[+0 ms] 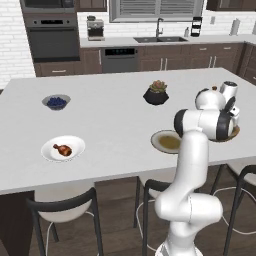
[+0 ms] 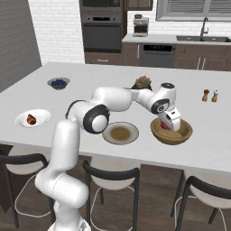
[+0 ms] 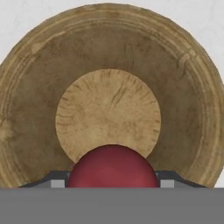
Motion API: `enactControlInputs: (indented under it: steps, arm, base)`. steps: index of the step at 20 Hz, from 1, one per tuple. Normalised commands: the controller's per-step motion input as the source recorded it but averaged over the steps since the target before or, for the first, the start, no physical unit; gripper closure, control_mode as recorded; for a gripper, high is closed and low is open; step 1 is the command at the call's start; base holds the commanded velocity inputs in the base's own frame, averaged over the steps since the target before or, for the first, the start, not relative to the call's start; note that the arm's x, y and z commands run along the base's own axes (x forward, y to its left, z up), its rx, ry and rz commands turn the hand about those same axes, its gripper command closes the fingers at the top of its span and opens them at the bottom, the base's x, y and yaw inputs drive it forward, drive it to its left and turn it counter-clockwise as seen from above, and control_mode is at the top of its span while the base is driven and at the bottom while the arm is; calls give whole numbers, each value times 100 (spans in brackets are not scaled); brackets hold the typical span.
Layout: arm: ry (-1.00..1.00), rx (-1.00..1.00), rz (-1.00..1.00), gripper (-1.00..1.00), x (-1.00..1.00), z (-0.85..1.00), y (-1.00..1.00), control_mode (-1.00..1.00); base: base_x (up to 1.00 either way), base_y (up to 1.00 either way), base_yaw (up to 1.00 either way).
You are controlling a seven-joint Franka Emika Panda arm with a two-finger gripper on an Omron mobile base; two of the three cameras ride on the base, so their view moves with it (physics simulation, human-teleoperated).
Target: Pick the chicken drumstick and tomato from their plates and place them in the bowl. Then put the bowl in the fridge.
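Tomato (image 3: 112,167) clamped in tool (image 3: 112,183), jaws part-open around it, over bowl (image 3: 39,109).

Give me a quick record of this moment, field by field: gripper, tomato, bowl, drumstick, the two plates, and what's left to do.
gripper: closed on the tomato, above the bowl's inside
tomato: red, between the fingers, not yet released
bowl: wooden, on the counter, nothing lying in it
chicken drumstick: on the white plate, untouched
tan-rimmed plate: bare, beside the bowl
left to do: release tomato, fetch drumstick, move bowl to fridge
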Motion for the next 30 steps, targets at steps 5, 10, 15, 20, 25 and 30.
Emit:
enactControlInputs:
  steps: [5, 10, 15, 20, 25, 30]
  arm:
    - [0, 2, 0, 100, 0, -19, 0, -100]
    - [0, 1, 0, -100, 1, -6, 0, -100]
    - [0, 0, 0, -100, 0, 0, 0, -100]
    - [0, 0, 0, -100, 0, 0, 0, -100]
    - [0, -2, 2, -100, 0, 1, 0, -100]
    - [-7, -12, 19, -100, -29, 15, 24, -100]
  base:
    - [0, 0, 0]
    - [0, 0, 0]
    - [0, 0, 0]
    - [0, 0, 0]
    - [0, 0, 0]
    - [0, 0, 0]
